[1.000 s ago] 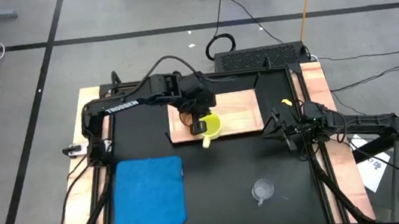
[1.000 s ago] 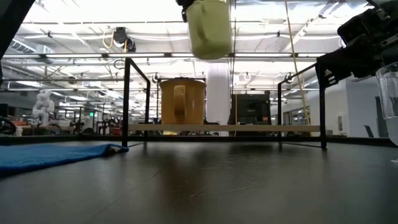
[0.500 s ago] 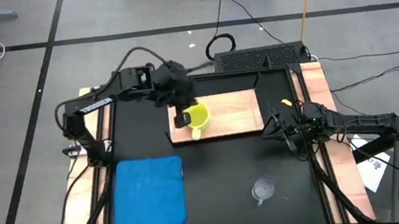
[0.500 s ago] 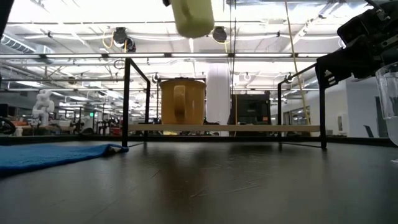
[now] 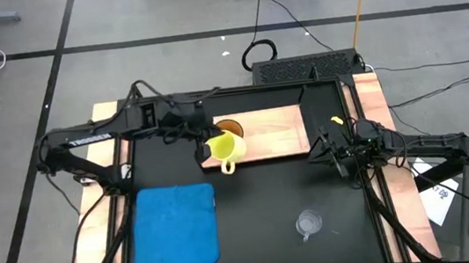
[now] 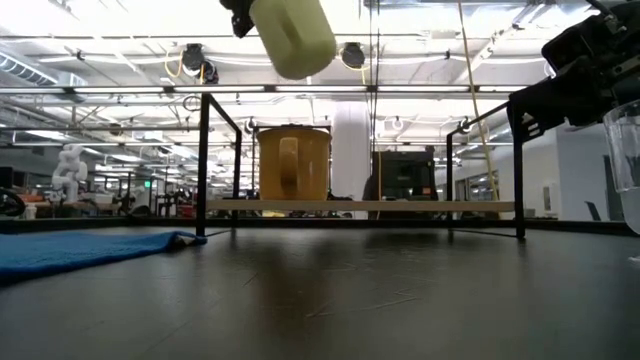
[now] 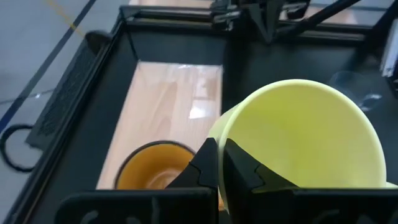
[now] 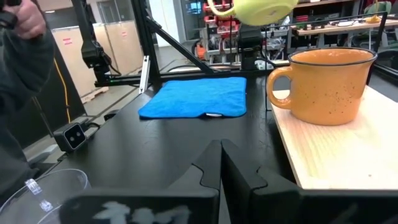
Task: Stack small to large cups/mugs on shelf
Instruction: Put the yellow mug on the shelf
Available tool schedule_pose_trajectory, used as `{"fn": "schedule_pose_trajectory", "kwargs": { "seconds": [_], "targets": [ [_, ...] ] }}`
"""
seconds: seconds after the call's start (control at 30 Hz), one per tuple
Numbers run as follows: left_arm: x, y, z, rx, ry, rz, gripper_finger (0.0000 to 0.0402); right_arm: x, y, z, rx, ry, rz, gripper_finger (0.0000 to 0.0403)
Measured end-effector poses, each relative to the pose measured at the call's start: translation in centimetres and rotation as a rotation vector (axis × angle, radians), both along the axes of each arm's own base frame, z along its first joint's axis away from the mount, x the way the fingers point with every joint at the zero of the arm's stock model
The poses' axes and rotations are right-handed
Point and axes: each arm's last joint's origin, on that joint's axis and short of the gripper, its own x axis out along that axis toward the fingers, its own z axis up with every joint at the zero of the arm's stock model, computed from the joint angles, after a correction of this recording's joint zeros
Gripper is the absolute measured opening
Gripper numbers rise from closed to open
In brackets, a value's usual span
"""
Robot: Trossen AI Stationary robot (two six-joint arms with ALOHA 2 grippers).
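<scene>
We find the left gripper (image 7: 216, 163), jaws pinching the yellow mug's (image 5: 222, 146) rim, holding it tilted just above the orange-brown mug (image 5: 228, 130) on the shelf (image 5: 274, 131); descent needs levelling.

Big orange-brown mug (image 8: 326, 84) sits upright on the light wooden shelf (image 8: 348, 158) at the right of the frame, handle pointing left. A yellow mug (image 8: 254, 10) hangs in the air up top, tilted, with the blue mat (image 8: 198, 96) flat on the black table (image 8: 143, 149) mid-frame. Bottom left there's a clear glass cup (image 8: 43, 193), and the right gripper (image 8: 219, 163) has its fingers pressed together at bottom center.
</scene>
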Motion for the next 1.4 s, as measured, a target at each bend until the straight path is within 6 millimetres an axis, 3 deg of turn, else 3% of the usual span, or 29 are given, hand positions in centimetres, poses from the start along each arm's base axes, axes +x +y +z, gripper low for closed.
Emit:
{"fn": "schedule_pose_trajectory", "kwargs": {
  "seconds": [0.13, 0.47, 0.67, 1.17, 1.4],
  "targets": [
    [0.4, -0.3, -1.0, -0.004, -0.02, -0.026, 0.0004, 0.0, 0.0, 0.1, 0.015, -0.007, -0.002, 0.0],
    [1.0, -0.8, -0.2, -0.002, -0.127, -0.049, 0.0004, 0.0, 0.0, 0.2, 0.015, -0.014, -0.002, 0.0],
    [3.0, -0.4, -0.1, 0.001, -0.255, -0.039, 0.0004, 0.0, 0.0, 0.2, 0.013, -0.016, -0.002, 0.0],
    [5.9, 4.4, -0.5, -0.071, -0.246, -0.009, 0.0004, 0.1, 0.0, 0.3, 0.008, -0.026, -0.001, 0.0],
    [8.5, 6.5, 0.3, -0.08, -0.194, -0.032, 0.0004, 0.1, 0.0, 0.3, 0.006, -0.024, -0.001, 0.0]
  ]
}}
